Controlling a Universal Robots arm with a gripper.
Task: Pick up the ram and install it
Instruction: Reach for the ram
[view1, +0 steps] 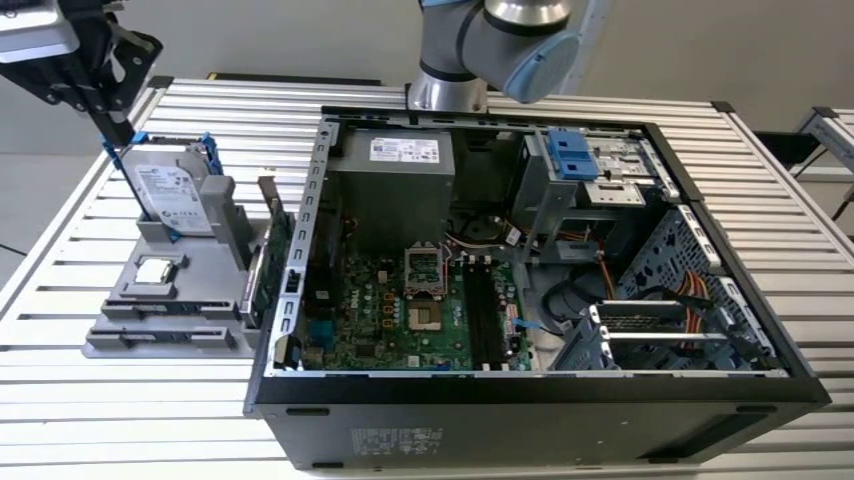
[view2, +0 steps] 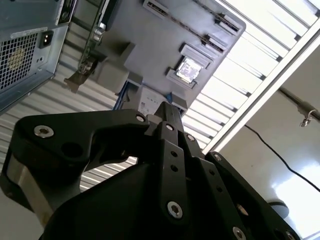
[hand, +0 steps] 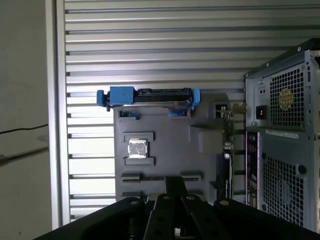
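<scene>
Above grey tray's (view1: 144, 342) far edge, exterior view's left: gripper (view1: 130, 137) clenched, holding nothing, tips just beside upright hard drive's (view1: 171, 192) top.

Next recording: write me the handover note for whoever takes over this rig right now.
Gripper: hovers above the gray tray, close to the hard drive, carrying nothing that shows.
Ram: looks to be the thin stick standing on edge in the tray's long slot, untouched.
Done: nothing yet on the ram.
Left: both the pick and the install into the memory slots inside the open case.
</scene>
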